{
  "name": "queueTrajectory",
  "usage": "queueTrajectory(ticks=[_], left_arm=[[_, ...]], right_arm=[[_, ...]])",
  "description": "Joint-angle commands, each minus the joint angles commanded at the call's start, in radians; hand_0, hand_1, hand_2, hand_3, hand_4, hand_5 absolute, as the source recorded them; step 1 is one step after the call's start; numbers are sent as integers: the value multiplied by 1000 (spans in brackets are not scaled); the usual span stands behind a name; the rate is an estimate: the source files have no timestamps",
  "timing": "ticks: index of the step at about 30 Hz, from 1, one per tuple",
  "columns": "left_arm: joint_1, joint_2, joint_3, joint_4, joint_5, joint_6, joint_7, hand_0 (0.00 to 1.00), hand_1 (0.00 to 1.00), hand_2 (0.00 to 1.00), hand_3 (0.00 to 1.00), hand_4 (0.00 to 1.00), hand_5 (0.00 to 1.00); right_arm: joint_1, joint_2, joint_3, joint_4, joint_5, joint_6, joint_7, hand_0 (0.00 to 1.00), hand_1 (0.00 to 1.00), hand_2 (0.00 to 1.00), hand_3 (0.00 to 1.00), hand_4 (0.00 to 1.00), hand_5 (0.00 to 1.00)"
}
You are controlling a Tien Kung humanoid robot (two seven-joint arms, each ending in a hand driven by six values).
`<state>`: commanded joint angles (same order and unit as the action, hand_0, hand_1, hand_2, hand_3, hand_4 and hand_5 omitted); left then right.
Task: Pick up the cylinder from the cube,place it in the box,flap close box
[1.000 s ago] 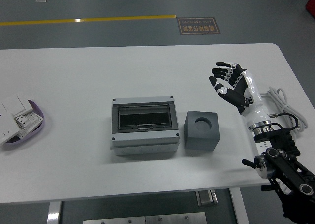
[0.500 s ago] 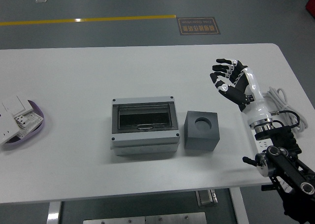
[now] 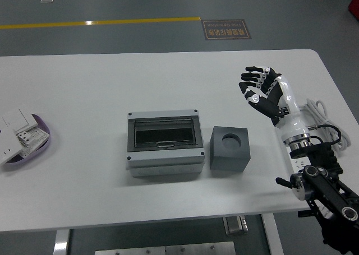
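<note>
Grey box at frame centre — flat on the table, dark see-through flap shut, screws at the corners. Just right of it, a dark grey cube — round empty socket in its top face.

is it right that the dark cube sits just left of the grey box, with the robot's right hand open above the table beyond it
Not quite: the head view shows the dark cube just right of the grey box, not left. The rest holds: the right hand is open, holding nothing, above the table beyond the cube.
</note>
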<state>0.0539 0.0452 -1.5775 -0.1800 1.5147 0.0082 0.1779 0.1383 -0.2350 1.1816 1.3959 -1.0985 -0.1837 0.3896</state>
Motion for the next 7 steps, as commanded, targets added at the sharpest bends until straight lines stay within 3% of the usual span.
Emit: queueTrajectory(ticks=[7], left_arm=[[0,-3,-4,0,6,-1,0,588,613,606,631,649,160]], right_arm=[[-1,0,0,2,0,0,0,608,609,561,581,719,78]])
